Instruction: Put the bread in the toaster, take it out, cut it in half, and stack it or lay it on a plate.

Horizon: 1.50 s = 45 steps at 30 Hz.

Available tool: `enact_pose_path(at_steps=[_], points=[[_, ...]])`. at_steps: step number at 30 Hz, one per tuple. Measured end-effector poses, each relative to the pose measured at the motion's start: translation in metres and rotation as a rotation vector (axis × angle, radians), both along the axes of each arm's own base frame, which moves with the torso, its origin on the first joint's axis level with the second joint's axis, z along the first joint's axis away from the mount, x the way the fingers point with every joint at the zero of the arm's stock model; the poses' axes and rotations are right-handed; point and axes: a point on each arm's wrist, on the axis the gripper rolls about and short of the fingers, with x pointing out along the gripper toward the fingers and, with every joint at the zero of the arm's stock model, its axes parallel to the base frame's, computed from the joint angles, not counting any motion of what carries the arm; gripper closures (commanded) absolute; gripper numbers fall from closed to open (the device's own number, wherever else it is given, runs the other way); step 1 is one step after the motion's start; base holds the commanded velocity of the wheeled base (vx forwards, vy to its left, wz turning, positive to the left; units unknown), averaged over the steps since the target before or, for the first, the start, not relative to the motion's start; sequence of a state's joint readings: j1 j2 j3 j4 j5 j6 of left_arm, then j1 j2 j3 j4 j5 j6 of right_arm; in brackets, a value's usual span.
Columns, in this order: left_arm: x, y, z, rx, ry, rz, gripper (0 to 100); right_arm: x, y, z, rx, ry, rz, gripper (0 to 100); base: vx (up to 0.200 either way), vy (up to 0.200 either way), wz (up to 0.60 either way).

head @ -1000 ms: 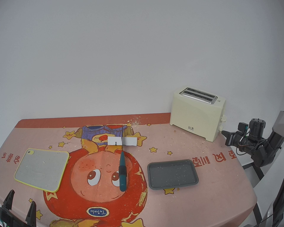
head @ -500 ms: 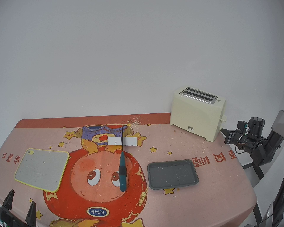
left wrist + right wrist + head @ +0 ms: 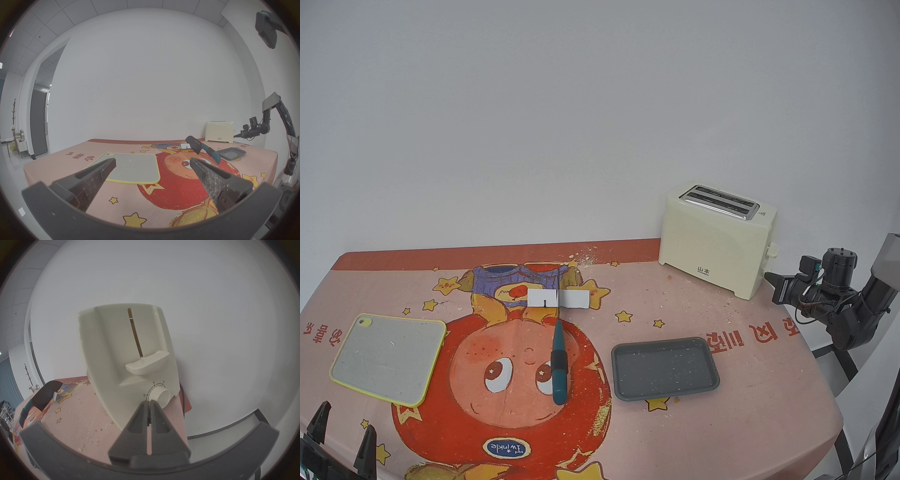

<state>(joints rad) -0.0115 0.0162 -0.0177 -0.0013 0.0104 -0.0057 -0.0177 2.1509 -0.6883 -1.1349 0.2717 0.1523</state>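
Note:
The cream toaster [image 3: 715,247] stands at the table's back right, its two top slots dark. In the right wrist view the toaster's [image 3: 131,358] end face shows the lever [image 3: 147,362] at the bottom of its slot, above a round dial [image 3: 160,395]. My right gripper [image 3: 770,278] is shut and empty; it points at that end face just below the lever, its tips [image 3: 149,402] close to the dial. A grey plate [image 3: 664,369] lies in front of the toaster. My left gripper [image 3: 340,434] hangs open and empty at the near left corner, short of the cutting board [image 3: 131,167].
A teal-handled knife [image 3: 558,362] lies mid-table, blade toward a small white stand [image 3: 557,298]. The grey, yellow-rimmed cutting board [image 3: 387,357] lies at the left. Crumbs are scattered around the toaster and on the plate. The table edge runs close behind my right gripper.
My right gripper has crept a little closer to the toaster's lever end. Everything else is as it was.

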Motion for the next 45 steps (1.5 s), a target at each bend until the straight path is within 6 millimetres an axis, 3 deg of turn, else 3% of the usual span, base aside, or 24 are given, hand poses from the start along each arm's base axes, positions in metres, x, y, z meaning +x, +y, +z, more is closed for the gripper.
enact_pose_path(at_steps=[45], points=[[0.000, 0.000, 0.000, 0.000, 0.000, 0.000, 0, 0.003, 0.000, -0.013, -0.012, 0.001, -0.016, 100, 0.000, 0.000, 0.00]])
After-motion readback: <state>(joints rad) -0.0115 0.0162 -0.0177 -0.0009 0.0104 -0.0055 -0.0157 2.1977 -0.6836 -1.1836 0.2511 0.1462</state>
